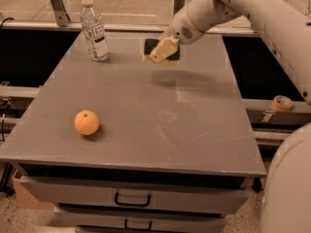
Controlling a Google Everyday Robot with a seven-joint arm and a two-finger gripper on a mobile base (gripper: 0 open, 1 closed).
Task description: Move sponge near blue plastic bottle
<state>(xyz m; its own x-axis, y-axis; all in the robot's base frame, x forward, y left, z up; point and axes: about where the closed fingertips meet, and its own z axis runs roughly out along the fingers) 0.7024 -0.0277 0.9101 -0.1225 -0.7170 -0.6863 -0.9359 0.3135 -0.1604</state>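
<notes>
Camera view: tool (163,49) clamped on small wavy-sided sponge (150,45) (green top, pale yellow base), held over grey worktop (146,130) at 12 o'clock. Clear bluish plastic bottle (95,30), white-capped, stands upright near, at sponge's 9 o'clock. Round orange fruit (87,122) at 8 o'clock.
</notes>
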